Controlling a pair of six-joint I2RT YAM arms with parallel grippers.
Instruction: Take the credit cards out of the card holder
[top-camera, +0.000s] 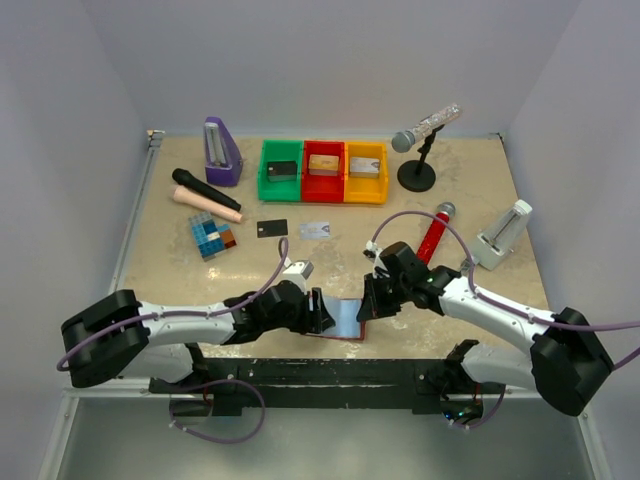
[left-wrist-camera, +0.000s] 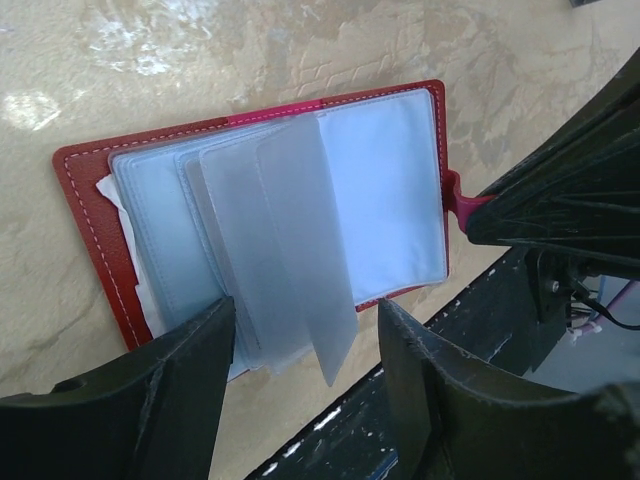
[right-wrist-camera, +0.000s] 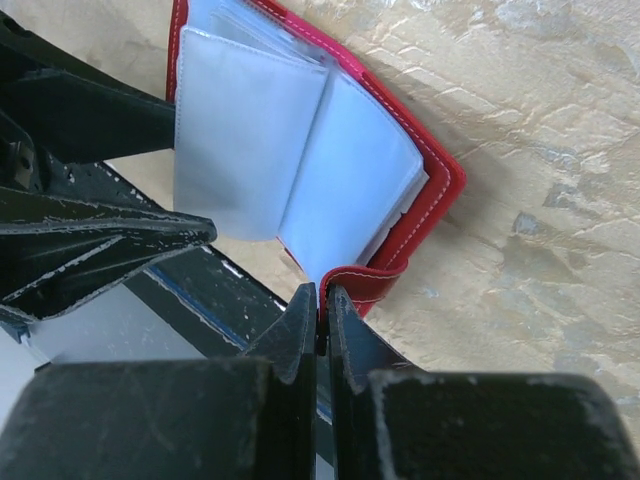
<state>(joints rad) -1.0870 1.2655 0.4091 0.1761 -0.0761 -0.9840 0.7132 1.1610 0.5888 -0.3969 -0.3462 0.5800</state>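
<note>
Left gripper (left-wrist-camera: 305, 322) first: we saw it spread wide, its 2 fingers (left-wrist-camera: 190, 390) straddling the loose clear pockets (left-wrist-camera: 290, 240) of the card holder (left-wrist-camera: 385, 170), gripping nothing. The risk there, as we judged it, was closing on a floppy empty sleeve instead of a card. That would drag the whole wallet toward 6 o'clock, off the near edge of the table (top-camera: 330, 262).

Over to the right gripper (right-wrist-camera: 322, 296): it was pressed together, pinching the card holder by its snap tab (right-wrist-camera: 372, 283). That was a thin hold, and a slip could let the cover slide or flop shut. We could make out no card inside the pockets, so a blind grab looked possible.

As for placement, the card holder lay open at the near edge, between both claws. Its pockets sat at 3 o'clock of the left fingers, with the tab right at the right tips. 2 credit cards, 1 black (top-camera: 271, 228) and 1 silvery (top-camera: 314, 229), lay at the holder's 11 o'clock, well apart.
</note>
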